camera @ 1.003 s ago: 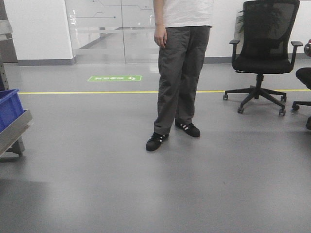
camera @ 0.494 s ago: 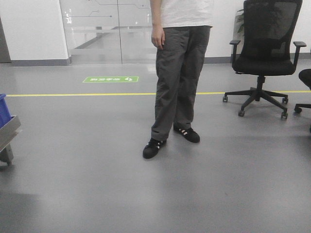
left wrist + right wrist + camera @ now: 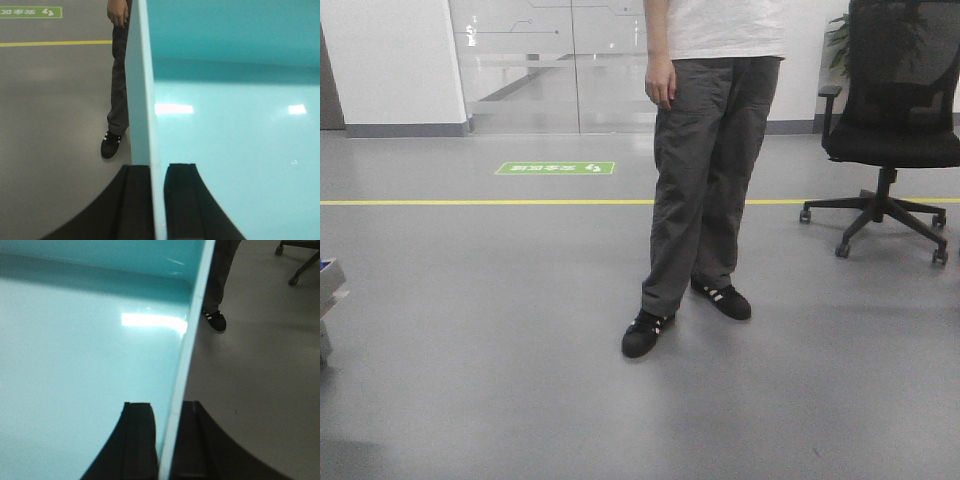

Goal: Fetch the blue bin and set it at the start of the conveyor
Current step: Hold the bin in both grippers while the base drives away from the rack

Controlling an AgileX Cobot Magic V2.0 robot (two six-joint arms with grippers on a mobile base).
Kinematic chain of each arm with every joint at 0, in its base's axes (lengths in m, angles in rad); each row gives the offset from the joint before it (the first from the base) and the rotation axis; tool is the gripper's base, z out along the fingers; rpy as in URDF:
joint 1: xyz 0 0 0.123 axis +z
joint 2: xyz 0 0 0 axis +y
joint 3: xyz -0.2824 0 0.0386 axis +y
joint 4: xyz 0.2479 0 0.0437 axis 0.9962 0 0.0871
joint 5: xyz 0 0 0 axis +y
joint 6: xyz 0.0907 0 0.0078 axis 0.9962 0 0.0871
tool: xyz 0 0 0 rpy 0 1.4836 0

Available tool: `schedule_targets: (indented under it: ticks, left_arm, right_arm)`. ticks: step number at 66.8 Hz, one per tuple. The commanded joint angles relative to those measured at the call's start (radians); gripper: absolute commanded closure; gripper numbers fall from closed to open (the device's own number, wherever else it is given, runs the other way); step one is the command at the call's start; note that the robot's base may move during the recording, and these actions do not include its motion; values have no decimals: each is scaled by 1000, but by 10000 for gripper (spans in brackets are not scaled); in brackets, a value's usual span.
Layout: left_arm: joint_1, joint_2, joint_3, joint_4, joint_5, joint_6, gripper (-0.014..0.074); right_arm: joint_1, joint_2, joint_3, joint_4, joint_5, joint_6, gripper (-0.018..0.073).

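The blue bin (image 3: 235, 125) fills most of the left wrist view, a smooth aqua tub seen from above its left wall. My left gripper (image 3: 158, 172) is shut on that wall, one black finger outside and one inside. In the right wrist view the blue bin (image 3: 85, 345) shows its inside and right wall, and my right gripper (image 3: 167, 410) is shut on that wall the same way. The bin hangs above the grey floor. The conveyor start is out of view. Neither gripper nor the bin shows in the front view.
A person in grey trousers (image 3: 705, 180) and black shoes stands on the floor straight ahead. A black office chair (image 3: 890, 130) is at the right. The edge of a metal shelf (image 3: 328, 285) shows at the far left. A yellow floor line (image 3: 480, 202) crosses the room.
The front view has swung and moved: the shelf with its dark blue crate slid out past the left edge, and the person and chair shifted right and look closer.
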Motion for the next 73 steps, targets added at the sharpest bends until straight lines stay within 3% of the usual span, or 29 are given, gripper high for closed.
schedule_targets:
  ticks: [1, 73]
  left_arm:
    - [-6, -14, -14, -25, -67, 3, 708]
    - [-4, -14, -14, -25, -67, 3, 708]
  right_arm:
    - [-3, -9, -8, -11, -31, -20, 711]
    - [-3, -9, -8, -11, -31, -20, 711]
